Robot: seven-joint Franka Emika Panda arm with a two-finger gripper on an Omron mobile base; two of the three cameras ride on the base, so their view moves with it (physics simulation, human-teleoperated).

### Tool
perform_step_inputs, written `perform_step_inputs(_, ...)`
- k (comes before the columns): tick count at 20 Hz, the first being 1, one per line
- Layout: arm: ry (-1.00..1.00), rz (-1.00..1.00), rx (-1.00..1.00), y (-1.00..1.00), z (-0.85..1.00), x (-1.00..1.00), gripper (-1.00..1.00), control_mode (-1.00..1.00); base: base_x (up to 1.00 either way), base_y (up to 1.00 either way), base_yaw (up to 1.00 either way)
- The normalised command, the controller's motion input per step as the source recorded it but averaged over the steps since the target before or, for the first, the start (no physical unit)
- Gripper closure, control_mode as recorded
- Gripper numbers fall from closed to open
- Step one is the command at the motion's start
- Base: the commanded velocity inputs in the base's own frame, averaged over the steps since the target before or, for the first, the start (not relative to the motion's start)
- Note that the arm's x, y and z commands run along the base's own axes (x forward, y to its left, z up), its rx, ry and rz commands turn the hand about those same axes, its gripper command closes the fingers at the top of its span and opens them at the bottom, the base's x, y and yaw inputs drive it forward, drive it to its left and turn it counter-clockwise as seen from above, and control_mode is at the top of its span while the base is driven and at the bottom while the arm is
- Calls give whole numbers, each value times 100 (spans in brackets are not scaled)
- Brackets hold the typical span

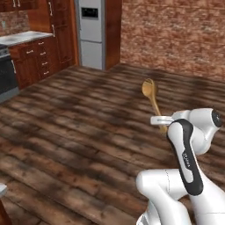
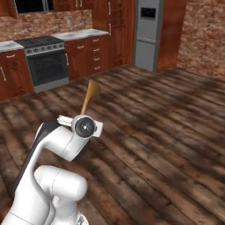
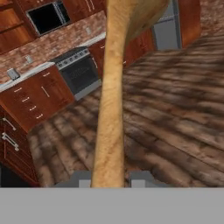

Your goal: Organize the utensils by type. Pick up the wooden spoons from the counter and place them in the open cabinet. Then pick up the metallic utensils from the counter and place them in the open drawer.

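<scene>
My gripper [image 1: 161, 121] is shut on the handle of an orange-brown wooden spoon [image 1: 150, 91], which stands upright over the open wooden floor with its round bowl on top. From the right base view the spoon [image 2: 90, 97] rises edge-on from the gripper [image 2: 67, 119]. Seen from the hand, the spoon's handle [image 3: 110, 109] runs up between the two fingertips [image 3: 81, 179] from the gripper [image 3: 110, 180] to the bowl at the top edge. The metallic utensils and the open drawer are out of view; the open cabinet shows at the top left of the hand view.
Reddish-brown cabinets under a white worktop [image 2: 81, 34] line the far brick wall. A stove [image 2: 46, 61] stands among them and a grey fridge [image 2: 147, 35] stands further right. Dark plank floor [image 1: 79, 132] lies wide and bare between me and them.
</scene>
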Motion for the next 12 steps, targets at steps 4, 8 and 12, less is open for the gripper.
perform_step_inputs(4,0,0,0,0,0,0,100,100,100,-7,39)
perform_step_inputs(8,0,0,0,0,0,0,100,100,100,-6,38)
perform_step_inputs(12,0,0,0,0,0,0,100,100,100,-5,38)
